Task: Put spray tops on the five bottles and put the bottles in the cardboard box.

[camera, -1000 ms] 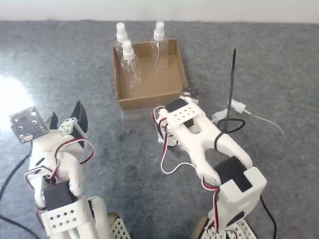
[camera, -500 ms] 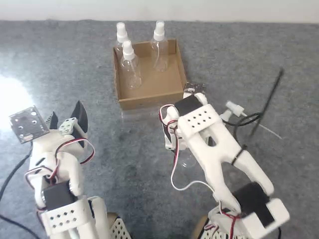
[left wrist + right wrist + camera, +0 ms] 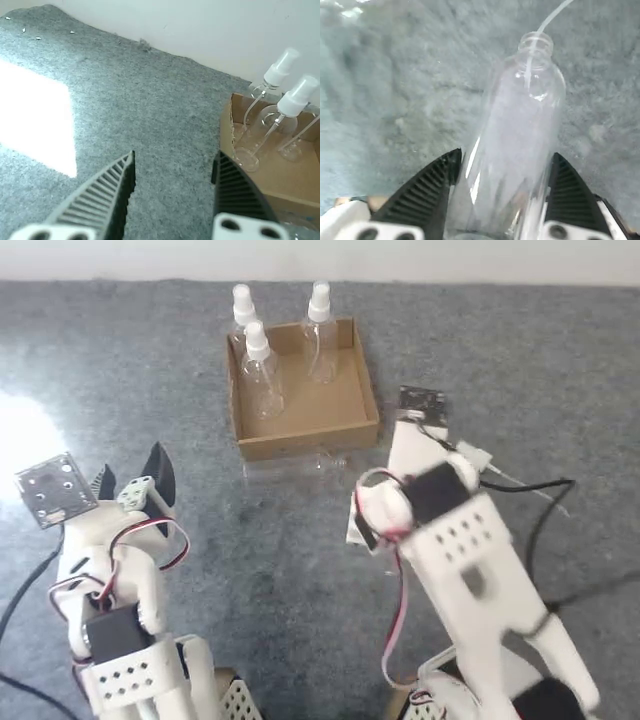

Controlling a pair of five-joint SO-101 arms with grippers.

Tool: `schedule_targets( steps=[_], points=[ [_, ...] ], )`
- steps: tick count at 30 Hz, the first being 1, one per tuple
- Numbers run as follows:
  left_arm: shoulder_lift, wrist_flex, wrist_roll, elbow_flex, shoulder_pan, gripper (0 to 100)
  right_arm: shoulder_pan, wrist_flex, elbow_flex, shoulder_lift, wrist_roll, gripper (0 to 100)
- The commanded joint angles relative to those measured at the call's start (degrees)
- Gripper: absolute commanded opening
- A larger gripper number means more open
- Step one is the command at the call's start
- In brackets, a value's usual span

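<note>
The cardboard box stands at the far middle of the grey mat. Three clear bottles with white spray tops stand upright at its back: one at the back left corner, one inside, one on the right. In the left wrist view two of them show over the box wall. My left gripper is open and holds nothing, near left of the box. My right gripper is shut on a topless clear bottle. A loose spray top lies just beyond the right arm.
Faint clear glints lie on the mat just in front of the box. A black cable trails right of the right arm. A thin white tube lies on the mat beneath the held bottle's mouth. Open mat lies between the arms.
The right arm has mainly lifted, with only a small shift to the side. The black cable dropped from upright to low. The left arm stayed put.
</note>
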Motion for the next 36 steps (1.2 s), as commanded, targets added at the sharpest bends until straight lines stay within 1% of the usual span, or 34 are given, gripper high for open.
schedule_targets(
  steps=[1,5,9,15,17,19,21,27,29,32,36],
  points=[
    [-0.70,-1.58,0.18,-0.40,-0.18,23,0.48,0.66,-2.37,-9.98,3.34,21.6],
    [-0.70,-1.58,0.18,-0.40,-0.09,23,0.75,0.66,-2.37,-16.40,6.77,21.6],
    [-0.70,-1.58,0.18,-0.40,-0.09,23,0.92,0.75,-2.11,-21.14,11.78,21.6],
    [-0.70,-1.58,0.18,-0.40,-0.18,23,1.10,0.92,-2.02,-24.57,18.29,21.6],
    [-0.70,-1.58,0.18,-0.40,-0.18,23,2.42,2.07,-2.02,-24.75,20.84,21.6],
    [-0.70,-1.58,0.18,-0.40,-0.18,23,5.49,2.42,-2.02,-24.40,23.30,21.6],
    [-0.70,-1.58,0.18,-0.40,-0.18,23,10.15,2.42,-2.02,-24.22,26.81,21.6],
    [-0.70,-1.58,0.18,-0.40,-0.09,23,25.36,2.33,-1.67,-24.22,43.52,21.6],
    [-0.70,-1.58,0.18,-0.40,0.00,23,29.58,1.71,0.70,-24.22,48.53,21.6],
    [-0.70,-1.58,0.18,-0.40,0.00,23,33.45,-1.27,7.12,-24.31,54.07,21.6],
    [-0.70,-1.76,0.18,0.04,0.00,23,37.76,-8.75,16.35,-24.84,58.64,21.6]
  ],
)
